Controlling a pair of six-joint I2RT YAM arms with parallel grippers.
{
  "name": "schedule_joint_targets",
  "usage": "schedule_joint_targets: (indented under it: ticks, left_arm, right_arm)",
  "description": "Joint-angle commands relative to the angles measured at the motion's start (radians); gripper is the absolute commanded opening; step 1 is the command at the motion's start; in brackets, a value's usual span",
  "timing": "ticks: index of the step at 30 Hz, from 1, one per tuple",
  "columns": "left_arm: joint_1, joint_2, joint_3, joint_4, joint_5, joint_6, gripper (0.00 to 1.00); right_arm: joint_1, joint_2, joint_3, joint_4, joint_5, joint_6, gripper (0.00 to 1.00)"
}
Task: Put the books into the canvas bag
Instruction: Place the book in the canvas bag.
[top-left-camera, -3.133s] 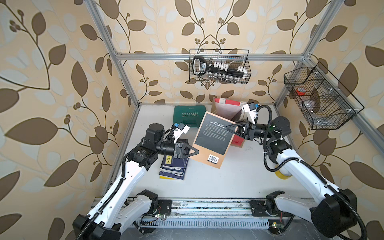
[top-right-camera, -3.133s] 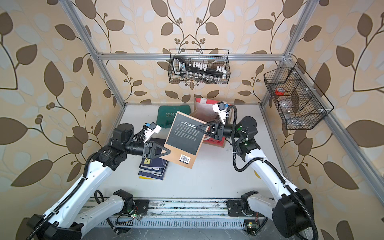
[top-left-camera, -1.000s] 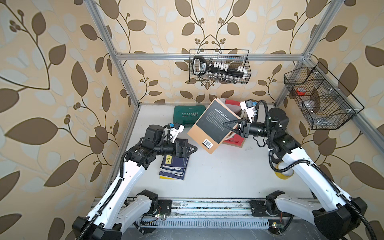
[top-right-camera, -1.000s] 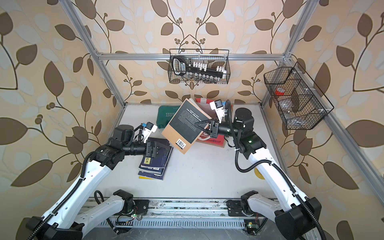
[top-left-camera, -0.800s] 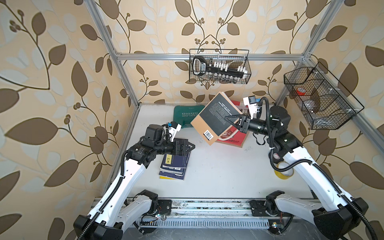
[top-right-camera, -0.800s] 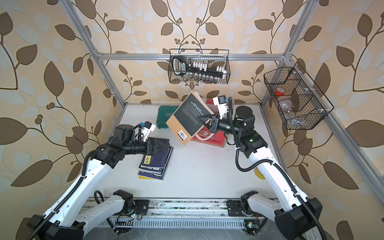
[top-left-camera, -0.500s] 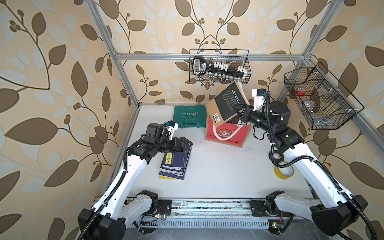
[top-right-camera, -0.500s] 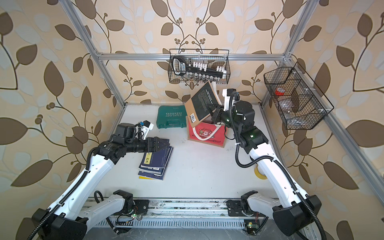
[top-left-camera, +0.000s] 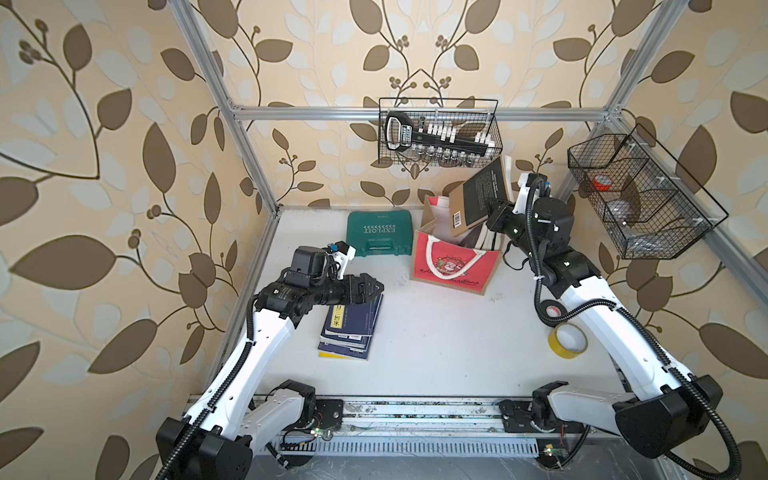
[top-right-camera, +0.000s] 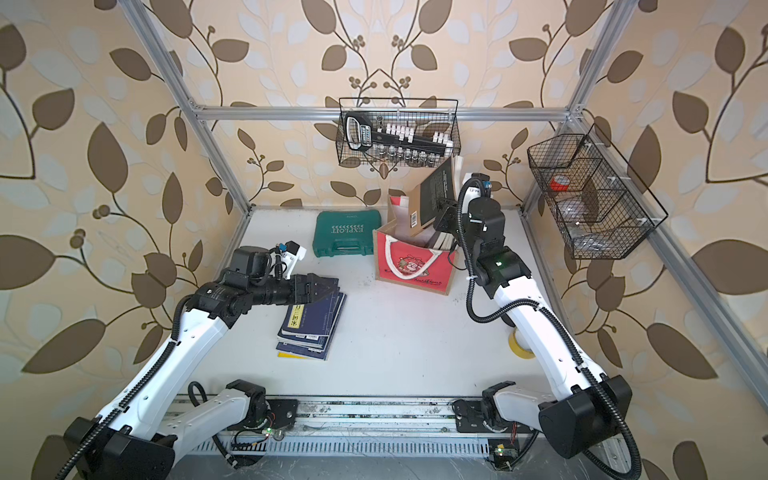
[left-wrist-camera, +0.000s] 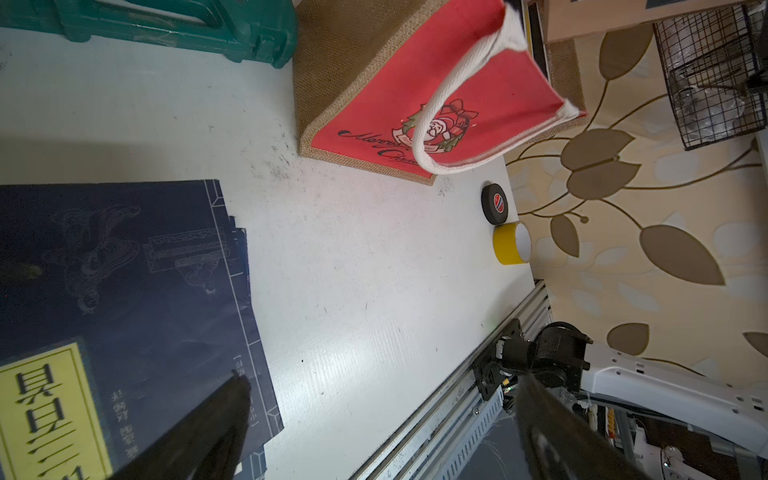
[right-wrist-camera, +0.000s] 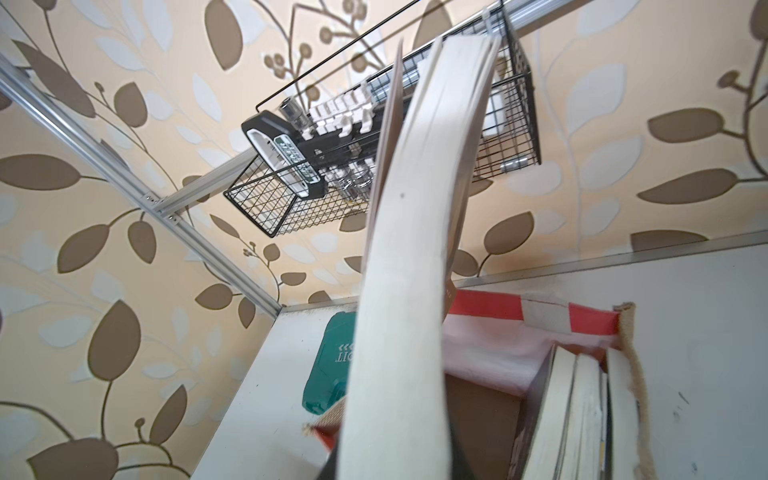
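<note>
My right gripper (top-left-camera: 493, 207) (top-right-camera: 444, 210) is shut on a thick black and tan book (top-left-camera: 478, 199) (top-right-camera: 432, 195). The book stands nearly upright, its lower end above the open mouth of the canvas bag (top-left-camera: 453, 262) (top-right-camera: 411, 262). In the right wrist view the book's page edge (right-wrist-camera: 415, 249) fills the middle, clamped in my right gripper (right-wrist-camera: 395, 461), with several books (right-wrist-camera: 582, 415) standing inside the bag (right-wrist-camera: 540, 316). A stack of navy books (top-left-camera: 349, 328) (top-right-camera: 309, 328) (left-wrist-camera: 124, 270) lies flat at the left. My left gripper (top-left-camera: 376, 286) (top-right-camera: 330, 291) (left-wrist-camera: 380, 378) hovers open and empty over the stack's far edge.
A green tool case (top-left-camera: 380, 232) lies behind the stack, left of the bag. Black wire baskets hang on the back wall (top-left-camera: 438, 133) and the right wall (top-left-camera: 636, 195). A yellow tape roll (top-left-camera: 567, 340) and a black tape roll (top-left-camera: 550, 309) sit under my right arm.
My right arm has carried the book from over the table's middle back to the bag and turned it upright above the opening. My left gripper opened and sank over the stack.
</note>
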Motion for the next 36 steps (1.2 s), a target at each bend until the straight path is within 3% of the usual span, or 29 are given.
schedule_joint_targets:
  ticks: [1,15,31,36]
  left_arm:
    - [0.012,0.003,0.040,0.003,0.015,0.006,0.99]
    - [0.025,0.020,0.037,0.015,0.043,-0.003,0.99]
    - [0.033,0.021,0.035,0.017,0.064,-0.004,0.99]
    - [0.033,0.017,0.034,0.014,0.061,-0.003,0.99]
  right_arm:
    - [-0.014,-0.049,-0.019,0.114,0.046,0.012,0.00]
    - [-0.001,-0.055,-0.100,0.156,0.034,0.052,0.00]
    - [0.042,0.017,-0.132,0.126,0.105,0.081,0.00]
    - [0.041,0.058,-0.136,0.105,0.191,0.077,0.00]
